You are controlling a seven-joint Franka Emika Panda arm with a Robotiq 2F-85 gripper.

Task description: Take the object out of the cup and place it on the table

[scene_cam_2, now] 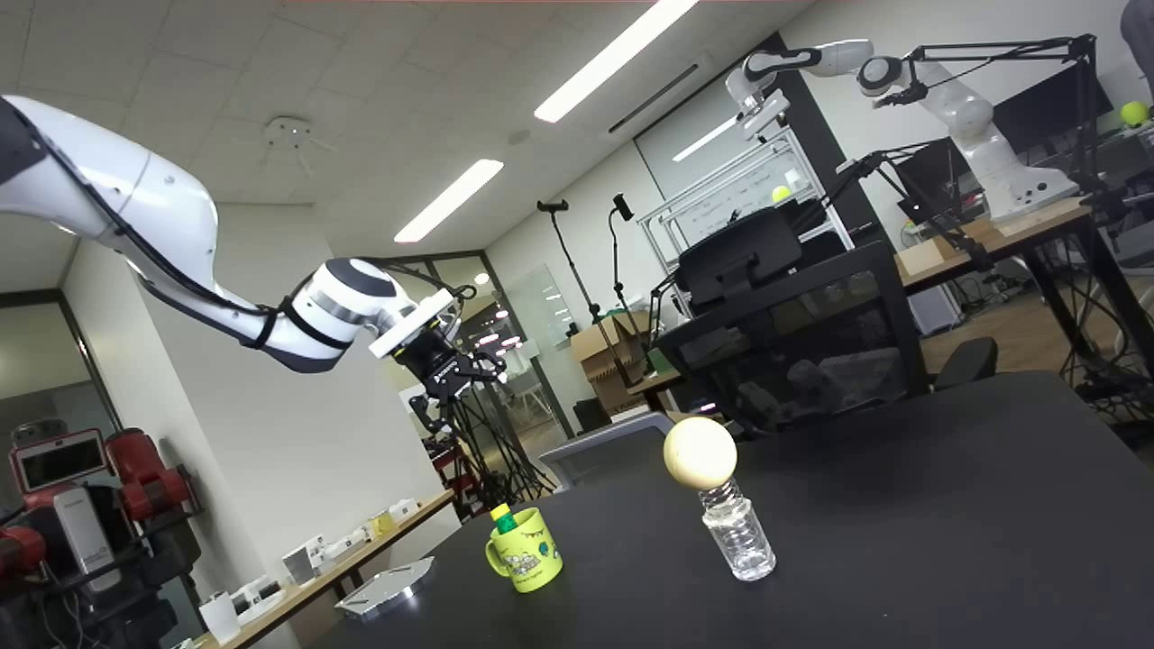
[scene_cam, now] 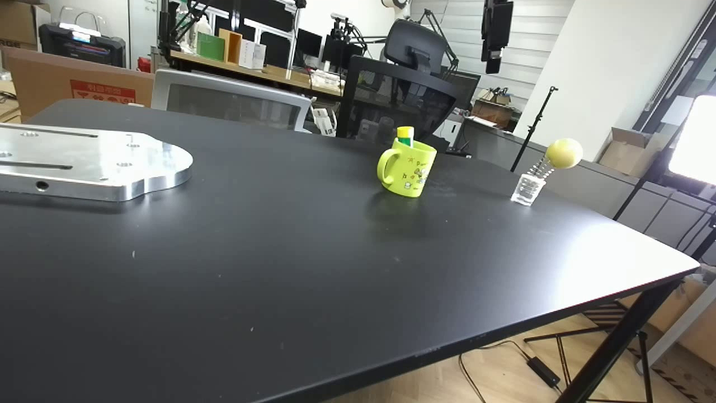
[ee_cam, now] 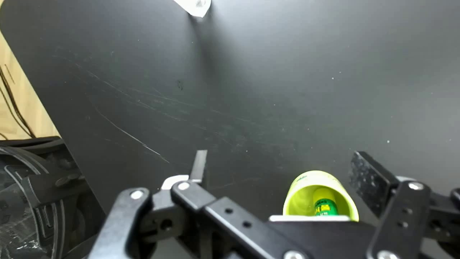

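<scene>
The gripper (ee_cam: pixel 284 172) had its jaws spread wide, well above the black table (scene_cam: pixel 268 263). In the wrist view I saw the lime-green mug (ee_cam: pixel 302 202) beneath, framed between the fingers and apart from both, with the gripper's own linkage covering its lower part. Inside it sat the yellow-capped green tube (ee_cam: pixel 325 201), its bottom end hidden in every view and the lettering on it too small to read. The mug's handle was out of sight there, though both exterior views showed it plainly. Well apart from the mug stood a small clear glass bottle (scene_cam: pixel 527 190) with a pale yellow ball (scene_cam: pixel 564 153) above it; whether the whitish shape (ee_cam: pixel 197 5) cut by the wrist view's top edge was that same bottle, I couldn't say. A silvery metal plate (scene_cam: pixel 84 151), its end cut off by an exterior view's left edge, lay on the table in both exterior views. The white arm (scene_cam_2: pixel 176 212) bearing the gripper could be followed in an exterior view down to the wrist, its upper stretch cut off by the left edge.
</scene>
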